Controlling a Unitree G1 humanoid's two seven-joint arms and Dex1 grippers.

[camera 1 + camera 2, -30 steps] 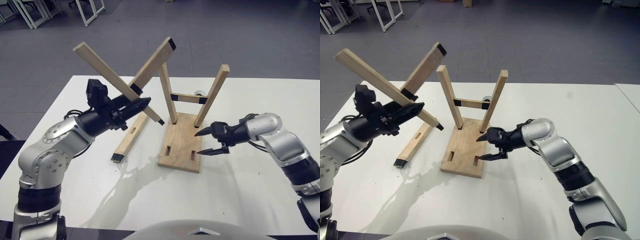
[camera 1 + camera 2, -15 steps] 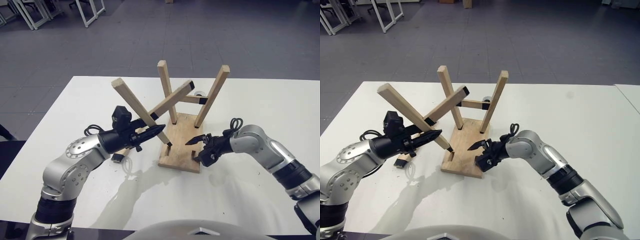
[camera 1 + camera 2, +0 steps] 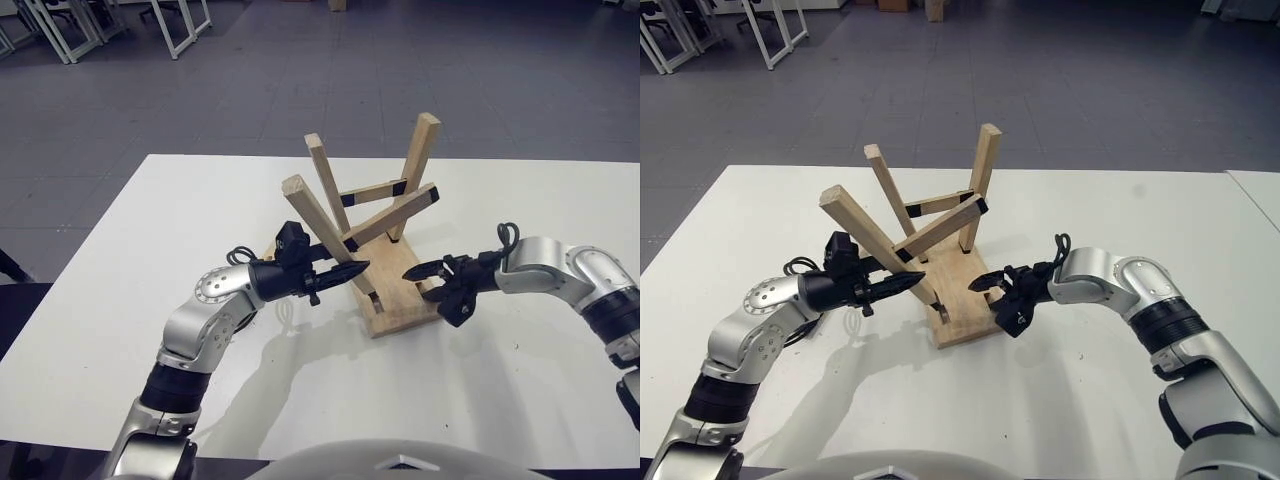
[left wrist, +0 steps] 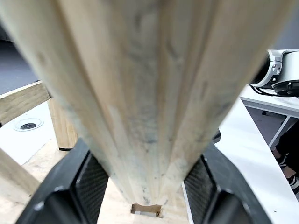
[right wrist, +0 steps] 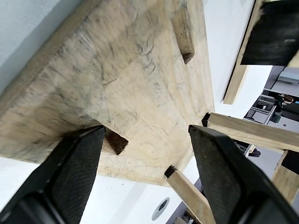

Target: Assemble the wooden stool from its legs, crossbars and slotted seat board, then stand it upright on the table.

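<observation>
The left gripper is clamped on a leg, its fingers pressing either side of the wood. A crossbar is joined to this leg by a black band just above the jaws and slants up and away from them. The leg's lower tip is just past the jaws, at a slot near the board's edge. I cannot tell whether it has entered.

The board lies on the table, between the two grippers. Beyond the left jaws, two standing legs are set into the board's far slots, their black ends meeting the wood. A second crossbar links them.

The right gripper has its jaws apart at the board's near edge, both fingers to the same side of the corner. I cannot tell whether they touch the wood. A slot just beside that finger holds nothing. Another slot farther ahead of the jaws also looks empty.
</observation>
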